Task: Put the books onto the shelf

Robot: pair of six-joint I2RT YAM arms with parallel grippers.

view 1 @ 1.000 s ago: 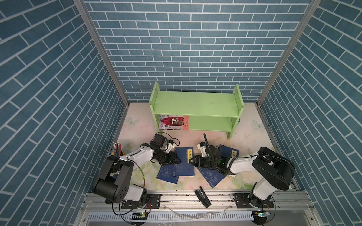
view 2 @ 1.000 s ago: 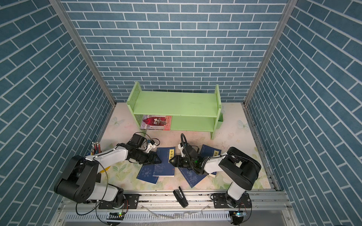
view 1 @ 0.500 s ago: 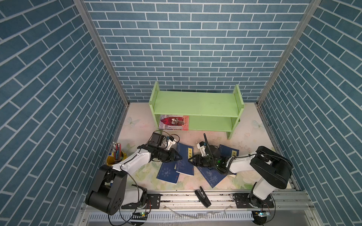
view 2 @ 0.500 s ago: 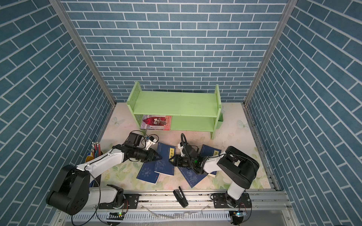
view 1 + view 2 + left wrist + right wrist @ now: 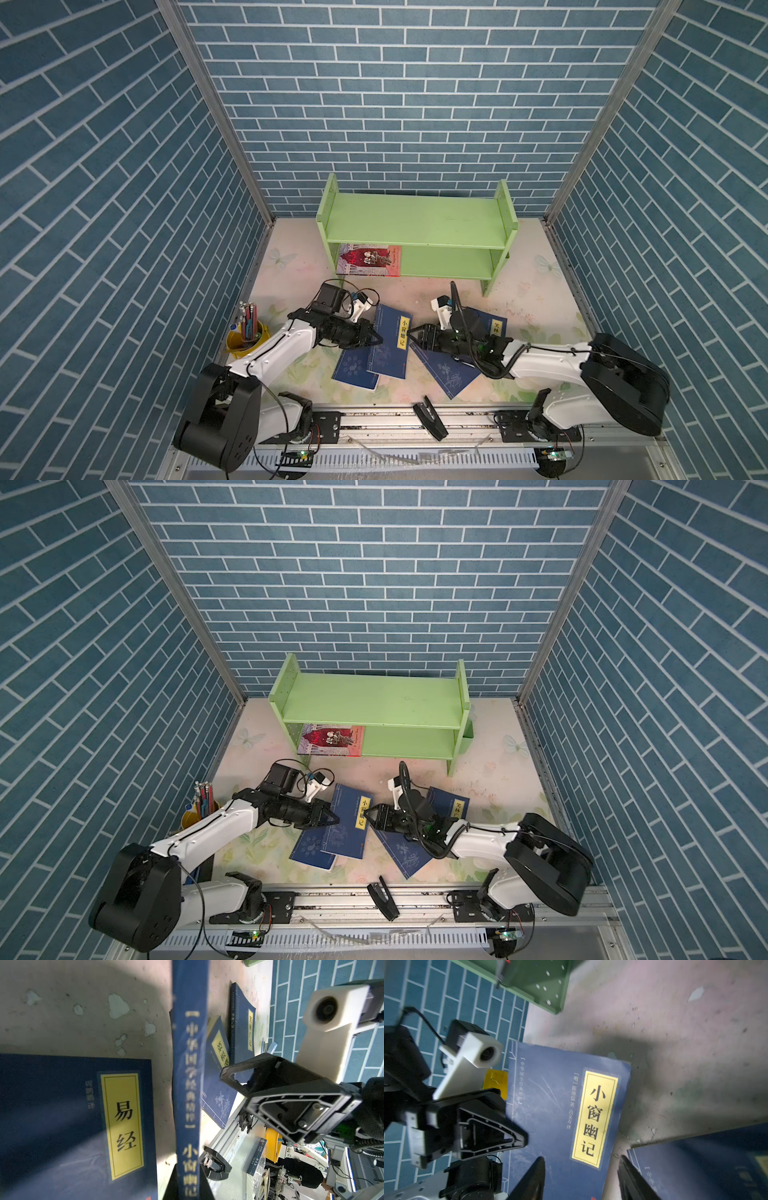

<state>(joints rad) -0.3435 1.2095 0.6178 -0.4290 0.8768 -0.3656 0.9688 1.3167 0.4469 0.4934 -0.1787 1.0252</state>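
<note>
Book (image 5: 390, 340): my left hand (image 5: 377, 337) pinches its nine o'clock edge.
Right hand (image 5: 411, 336): spread, gripping nothing, at three o'clock.

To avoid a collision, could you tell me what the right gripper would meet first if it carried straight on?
The blue book with the yellow title label: the open right gripper points at its edge, seemingly almost touching. The left gripper grips the opposite edge beyond it.
</note>
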